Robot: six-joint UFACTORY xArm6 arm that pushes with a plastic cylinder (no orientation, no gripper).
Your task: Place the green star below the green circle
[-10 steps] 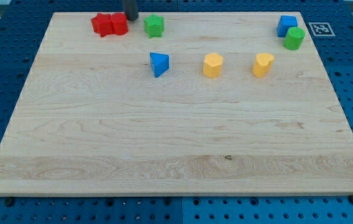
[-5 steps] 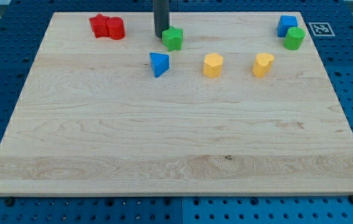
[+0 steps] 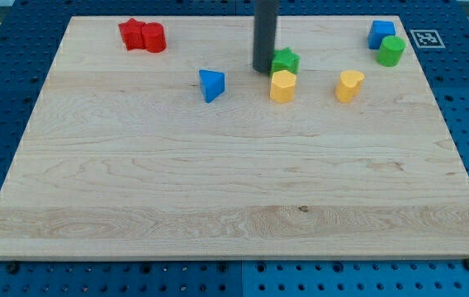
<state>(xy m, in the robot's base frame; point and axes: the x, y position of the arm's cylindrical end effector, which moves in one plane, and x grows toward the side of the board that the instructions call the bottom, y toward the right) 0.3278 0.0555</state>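
Note:
The green star (image 3: 286, 60) lies in the upper middle of the wooden board (image 3: 234, 181), touching the top of a yellow block (image 3: 282, 86). My tip (image 3: 263, 68) is right against the star's left side. The green circle (image 3: 390, 50) stands near the board's top right corner, far to the right of the star, just below and touching a blue block (image 3: 380, 34).
A second yellow block (image 3: 349, 85) lies between the star and the green circle, slightly lower. A blue triangular block (image 3: 211, 84) sits left of my tip. Two red blocks (image 3: 142, 35) lie together at the top left.
My tip has moved right and slightly down, pushing the green star from the top left area to just above the left yellow block. The red blocks shifted slightly; the other blocks stayed still.

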